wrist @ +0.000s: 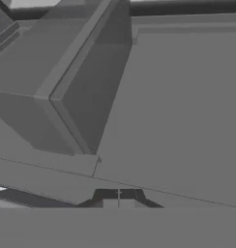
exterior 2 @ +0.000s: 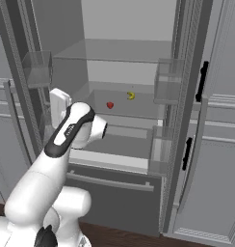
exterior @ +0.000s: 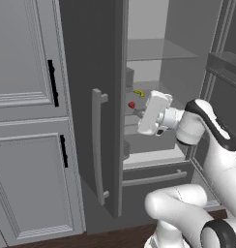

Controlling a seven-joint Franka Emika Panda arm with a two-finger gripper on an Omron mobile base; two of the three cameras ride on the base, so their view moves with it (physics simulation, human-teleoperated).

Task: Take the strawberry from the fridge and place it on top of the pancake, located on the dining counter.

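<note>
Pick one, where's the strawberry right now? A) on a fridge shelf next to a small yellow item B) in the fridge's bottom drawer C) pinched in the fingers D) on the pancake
A: the strawberry lies on the fridge shelf, a short way from the small yellow item, apart from the gripper.
</note>
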